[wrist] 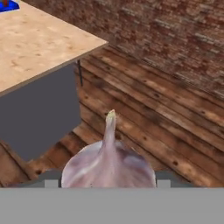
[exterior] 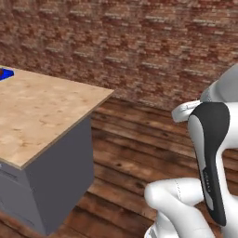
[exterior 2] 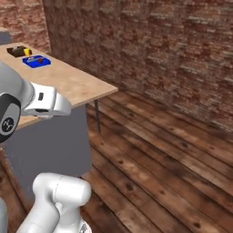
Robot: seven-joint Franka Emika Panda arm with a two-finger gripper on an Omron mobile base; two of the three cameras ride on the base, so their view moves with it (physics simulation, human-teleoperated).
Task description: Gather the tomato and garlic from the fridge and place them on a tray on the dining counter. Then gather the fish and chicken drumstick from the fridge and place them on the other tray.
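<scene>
**No legible writing anywhere in the kitchen scene**

No words, brands or numbers can be read on any surface. The one mark is a small round emblem on the robot arm's dark joint [exterior 2: 7, 124], behind the gripper, too blurred to make out. A faint line of tiny marks runs down the dark cover of the arm link [exterior: 210, 183], also unreadable.

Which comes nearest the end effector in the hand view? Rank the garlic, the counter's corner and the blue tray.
1. garlic, between the end effector's fingertips.
2. counter's corner, up ahead, right of the wooden top.
3. blue tray, far top-left on the counter.
</scene>
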